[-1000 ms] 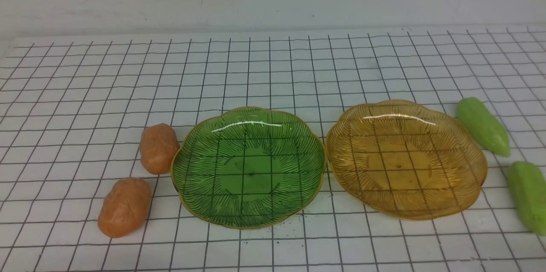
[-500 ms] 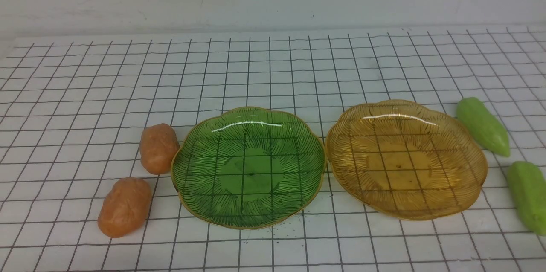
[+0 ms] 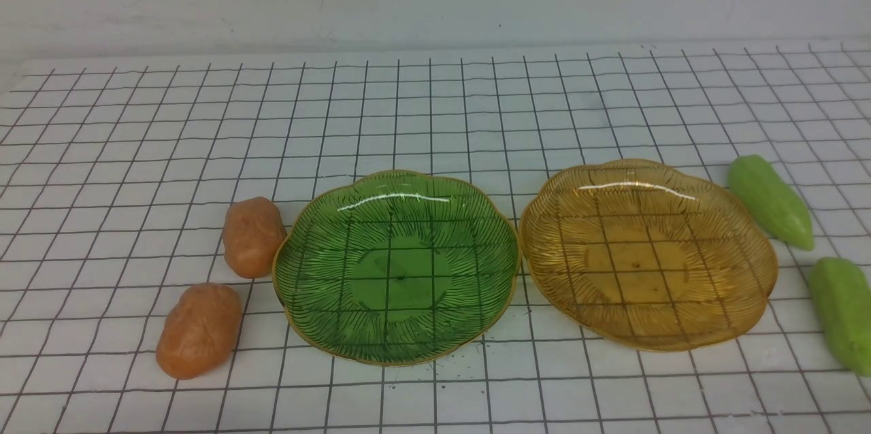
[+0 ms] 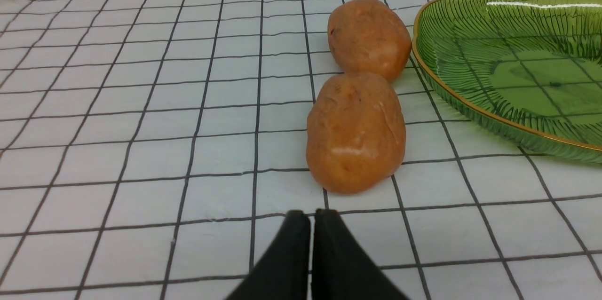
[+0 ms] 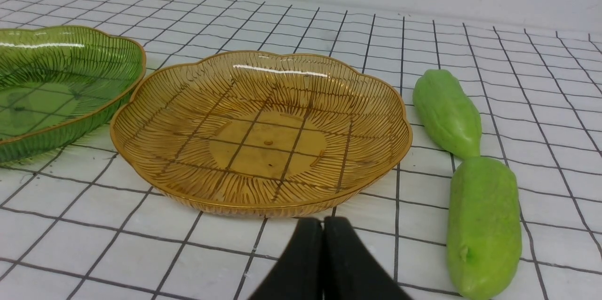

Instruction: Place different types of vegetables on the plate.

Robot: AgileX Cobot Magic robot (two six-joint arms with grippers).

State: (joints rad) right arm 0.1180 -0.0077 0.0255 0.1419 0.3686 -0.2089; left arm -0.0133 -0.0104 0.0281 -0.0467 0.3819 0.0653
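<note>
Closed together and holding nothing, the left gripper (image 4: pixel 310 217) is seen low over the gridded cloth (image 4: pixel 117 126). Just ahead of it the nearer potato (image 4: pixel 356 133) is laid on the cloth. The farther potato (image 4: pixel 369 36) is set close behind it, just beside the rim of the green plate (image 4: pixel 517 55); whether that potato touches the rim cannot be told. The right gripper (image 5: pixel 323 225) is likewise pressed together on nothing, near the front edge of the amber plate (image 5: pixel 263 135). Off that plate's right side the nearer gourd (image 5: pixel 484 225) and the farther gourd (image 5: pixel 447 112) are laid roughly end to end on the cloth. The two plates are placed side by side, rims almost meeting. All four vegetables are found on the cloth outside the plates, potatoes on the left and gourds on the right.
</note>
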